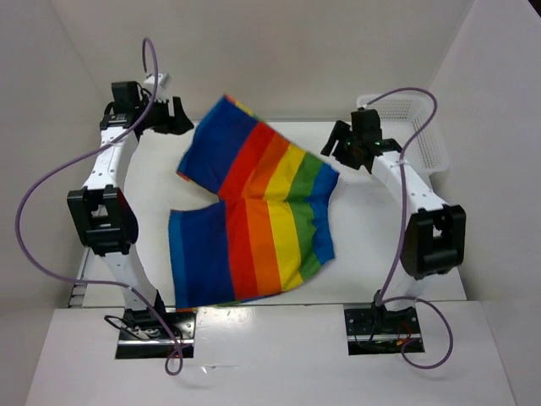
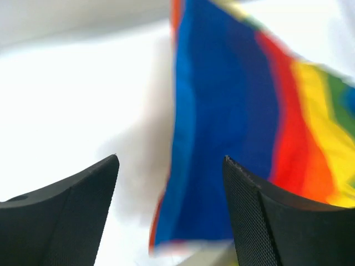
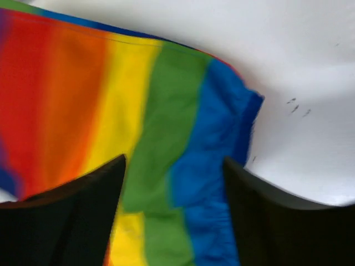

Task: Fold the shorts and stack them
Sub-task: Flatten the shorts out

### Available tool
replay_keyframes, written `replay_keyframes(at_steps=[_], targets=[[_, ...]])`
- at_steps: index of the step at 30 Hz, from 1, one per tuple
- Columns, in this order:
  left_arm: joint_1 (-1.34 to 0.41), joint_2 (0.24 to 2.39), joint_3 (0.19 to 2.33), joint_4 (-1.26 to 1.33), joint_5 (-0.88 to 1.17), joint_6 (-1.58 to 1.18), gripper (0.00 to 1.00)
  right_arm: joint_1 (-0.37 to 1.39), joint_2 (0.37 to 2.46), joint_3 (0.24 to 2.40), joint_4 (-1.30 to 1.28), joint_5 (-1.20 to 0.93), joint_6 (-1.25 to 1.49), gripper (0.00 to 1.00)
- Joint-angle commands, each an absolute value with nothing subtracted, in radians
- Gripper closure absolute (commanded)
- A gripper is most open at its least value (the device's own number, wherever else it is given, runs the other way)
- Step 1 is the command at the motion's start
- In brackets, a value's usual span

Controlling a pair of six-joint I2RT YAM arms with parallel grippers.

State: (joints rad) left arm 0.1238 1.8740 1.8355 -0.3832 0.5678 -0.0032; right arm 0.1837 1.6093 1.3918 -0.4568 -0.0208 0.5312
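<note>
**White-walled bay, white counter: one item, folding not begun**

Setting: white counter (image 1: 380,254) enclosed by plain white walls, arms mounted at the bottom edge of the overhead view.

Item 1, the shorts (image 1: 254,211): one pair in rainbow stripes, at the centre of the overhead frame. They are opened out, with the two legs splayed in a V toward the left and a notch between them. One leg runs to the upper left and the other to the lower left. The blue edge on the right sits near the right arm. You will find a crease from the notch toward the blue edge. The drawstring does not show. Both wrist views show the fabric blurred, so whether every part lies flat cannot be told.

Item 2, left claw (image 1: 184,118): upper left, just beside the tip of the upper leg. It is spread wide with nothing between its fingers.

Item 3, right claw (image 1: 331,144): right of centre, just beside the blue edge. It is also spread wide and grips no cloth.

Item 4, white mesh basket (image 1: 423,127): upper right, apart from the shorts.

Progress, as a judgement: the garment is laid open and nothing more. You still have all the folding to do, probably leg over leg and then in half. The stacking also remains.
</note>
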Motion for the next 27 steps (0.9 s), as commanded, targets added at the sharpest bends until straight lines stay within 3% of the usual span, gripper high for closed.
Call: replay_keyframes(at_steps=[1, 4, 10, 13, 14, 17, 19, 22, 27], targets=[[0.127, 1.839, 1.862, -0.416, 0.542, 0.0, 0.17, 0.178, 1.663, 1.493, -0.477, -0.044, 0.525, 0.21], [0.127, 1.795, 1.812, -0.437, 0.496, 0.0, 0.13, 0.187, 1.602, 1.418, -0.439, -0.044, 0.525, 0.03], [0.127, 1.611, 1.559, -0.448, 0.511, 0.0, 0.17, 0.199, 1.415, 1.181, -0.426, -0.034, 0.525, 0.05], [0.127, 1.501, 1.337, -0.448, 0.525, 0.0, 0.24, 0.21, 1.327, 1.063, -0.44, -0.025, 0.555, 0.22], [0.127, 1.471, 1.28, -0.448, 0.535, 0.0, 0.27, 0.21, 1.301, 1.031, -0.449, -0.025, 0.566, 0.48], [0.127, 1.391, 1.073, -0.448, 0.564, 0.0, 0.45, 0.221, 1.206, 0.872, -0.459, -0.034, 0.627, 0.86], [0.104, 1.391, 0.985, -0.413, 0.565, 0.0, 0.57, 0.232, 1.184, 0.825, -0.459, -0.044, 0.662, 0.92], [0.026, 1.488, 1.0, -0.348, 0.565, 0.0, 0.7, 0.241, 1.227, 0.801, -0.427, -0.077, 0.683, 0.92], [-0.051, 1.705, 1.199, -0.311, 0.515, 0.0, 0.79, 0.241, 1.461, 0.932, -0.353, -0.045, 0.693, 0.92]])
